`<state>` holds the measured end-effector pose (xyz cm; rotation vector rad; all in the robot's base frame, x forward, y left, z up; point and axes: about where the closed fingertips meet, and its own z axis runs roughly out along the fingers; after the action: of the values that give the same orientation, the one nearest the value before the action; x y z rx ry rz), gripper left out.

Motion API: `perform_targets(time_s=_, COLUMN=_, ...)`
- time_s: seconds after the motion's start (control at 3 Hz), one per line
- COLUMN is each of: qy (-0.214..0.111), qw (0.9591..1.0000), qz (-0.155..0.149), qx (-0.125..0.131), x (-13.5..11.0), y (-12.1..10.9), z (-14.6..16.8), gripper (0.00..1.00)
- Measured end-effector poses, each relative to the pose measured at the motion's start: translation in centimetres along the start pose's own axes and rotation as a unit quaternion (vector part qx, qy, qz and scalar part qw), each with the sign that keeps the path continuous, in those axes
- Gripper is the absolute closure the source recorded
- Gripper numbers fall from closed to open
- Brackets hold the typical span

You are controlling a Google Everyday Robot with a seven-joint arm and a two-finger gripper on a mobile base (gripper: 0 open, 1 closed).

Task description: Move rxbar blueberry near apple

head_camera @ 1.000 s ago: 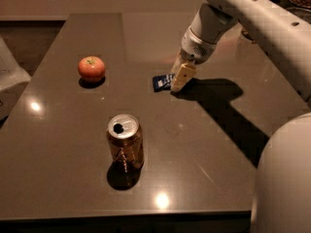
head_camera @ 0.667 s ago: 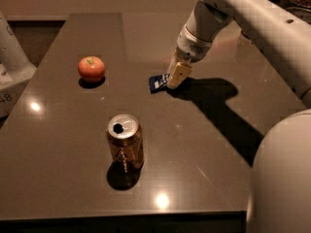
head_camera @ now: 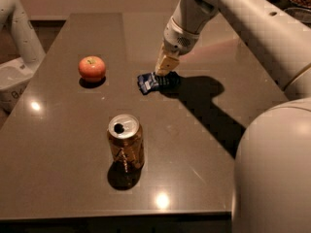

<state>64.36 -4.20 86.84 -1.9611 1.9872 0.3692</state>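
The rxbar blueberry point(head_camera: 147, 82) is a small dark blue wrapper with white lettering near the middle of the dark table point(head_camera: 73, 178). My gripper point(head_camera: 163, 73) comes down from the upper right, and its cream fingertips are closed at the middle of the bar's back edge, right at the table surface. The apple point(head_camera: 92, 68) is red-orange and sits to the left of the bar, about one apple's width of bare table away from it.
A bronze soda can point(head_camera: 125, 142) stands upright in front of the bar, nearer the table's front edge. My arm's large white body point(head_camera: 272, 169) fills the lower right. Another white robot point(head_camera: 17, 42) stands past the table's left edge.
My gripper has moved left toward the apple, and the blue bar has moved left with it. The apple and the can stay put.
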Motion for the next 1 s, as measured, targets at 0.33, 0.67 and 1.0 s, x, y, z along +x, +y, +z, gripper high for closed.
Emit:
perform_targets(time_s=0.33, qy=-0.012, qw=0.9997, qz=-0.02, qx=-0.004, x=-3.0, y=-0.9, z=0.6, gripper=1.0)
perform_targets(time_s=0.67, qy=-0.027, qw=0.9988, qz=-0.041, qx=-0.007, x=-6.5, y=-2.0, z=1.5, gripper=0.98)
perform_targets(time_s=1.0, qy=-0.028, qw=0.9984, qz=-0.05, qx=-0.008, x=-8.0, y=-2.4, z=2.1, gripper=0.76)
